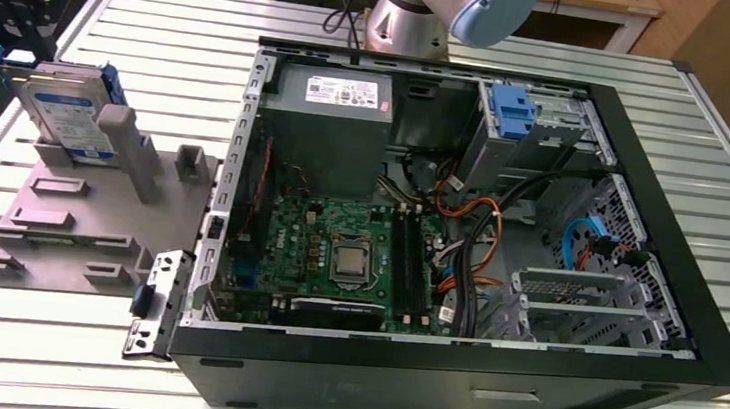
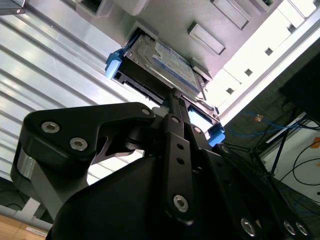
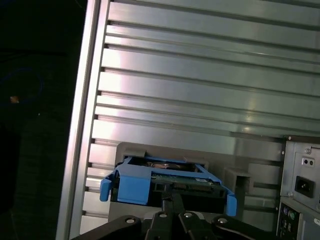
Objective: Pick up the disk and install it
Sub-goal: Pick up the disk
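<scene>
The disk (image 1: 72,116) is a silver hard drive with a white-and-blue label and blue rails. It stands on edge in a grey holder (image 1: 69,226) at the exterior view's left, beside the open computer case (image 1: 689,326). No finger touches it in the exterior view. Both wrist views look past my gripper (image 2: 174,96) (image 3: 172,196) toward the disk (image 2: 165,62) (image 3: 165,176). The dark fingertips meet in a thin line with nothing between them, and they line up with the disk's connector edge, still apart from it.
The case lies open on a slatted metal table (image 1: 155,14). Inside are a grey power-supply box (image 1: 327,110), a motherboard (image 1: 333,252), cables and a drive bay with a blue latch (image 1: 510,113). The arm's base (image 1: 417,14) stands behind the case. The table's edge (image 3: 80,125) runs beside the holder.
</scene>
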Available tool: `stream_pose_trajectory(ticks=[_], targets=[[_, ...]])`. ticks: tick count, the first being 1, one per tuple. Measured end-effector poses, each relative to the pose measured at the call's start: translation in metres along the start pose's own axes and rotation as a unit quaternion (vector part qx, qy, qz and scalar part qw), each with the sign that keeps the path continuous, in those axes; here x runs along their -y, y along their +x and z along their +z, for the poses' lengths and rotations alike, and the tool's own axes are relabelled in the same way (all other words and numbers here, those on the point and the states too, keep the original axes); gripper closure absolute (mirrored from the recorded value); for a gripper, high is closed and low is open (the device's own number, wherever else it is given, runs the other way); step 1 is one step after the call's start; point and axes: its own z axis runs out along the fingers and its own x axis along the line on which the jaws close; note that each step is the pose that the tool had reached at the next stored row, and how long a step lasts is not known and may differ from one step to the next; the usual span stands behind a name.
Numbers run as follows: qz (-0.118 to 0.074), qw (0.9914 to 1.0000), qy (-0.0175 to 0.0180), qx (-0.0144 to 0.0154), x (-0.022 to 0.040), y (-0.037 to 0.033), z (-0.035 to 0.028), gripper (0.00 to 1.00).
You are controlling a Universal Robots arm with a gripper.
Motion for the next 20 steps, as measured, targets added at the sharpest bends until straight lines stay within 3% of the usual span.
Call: stream_pose_trajectory(ticks=[3, 6, 13, 20], targets=[[-0.022, 0.99975, -0.0006, -0.0005, 0.0000, 0.0000, 0.0000, 0.89], [-0.027, 0.99964, -0.0007, -0.0006, 0.0000, 0.0000, 0.0000, 0.89], [0.005, 0.99999, 0.0001, 0.0001, 0.0000, -0.0002, 0.0003, 0.89], [0.005, 0.99999, 0.0001, 0.0001, 0.0000, -0.0002, 0.0003, 0.89]])
